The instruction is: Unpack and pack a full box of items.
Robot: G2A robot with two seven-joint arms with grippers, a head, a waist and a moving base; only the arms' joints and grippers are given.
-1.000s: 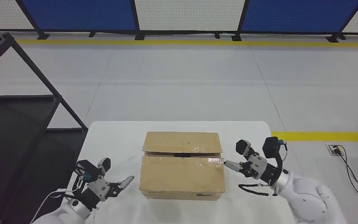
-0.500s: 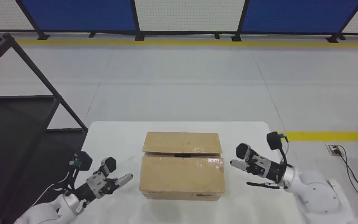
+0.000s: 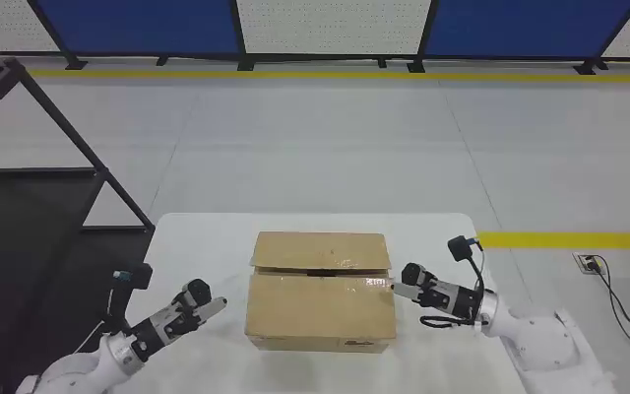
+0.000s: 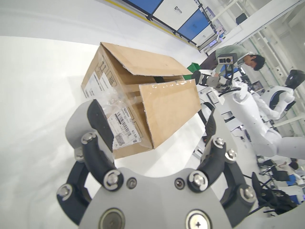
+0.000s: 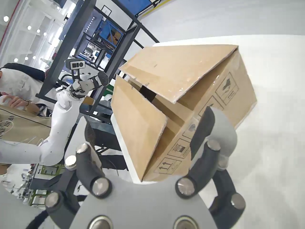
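Right arm [image 3: 463,305] nearer box [image 3: 320,300] | flaps [image 5: 176,72] ajar | wrist views reveal both jaws apart

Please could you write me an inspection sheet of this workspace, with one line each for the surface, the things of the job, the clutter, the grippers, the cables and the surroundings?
Surface: white table, carrying one box.
Job's things: cardboard box at the table's middle; its two top flaps are loose and slightly raised, with a dark gap between them; contents hidden.
Clutter: nothing seen.
Grippers: left gripper open, beside one end of the box, apart from it; right gripper open, close to the other end, contact cannot be told.
Cables: thin cable along the left arm; plugged cable from a floor socket.
Surroundings: dark metal rack beside the table; blue and white partitions; yellow floor line.
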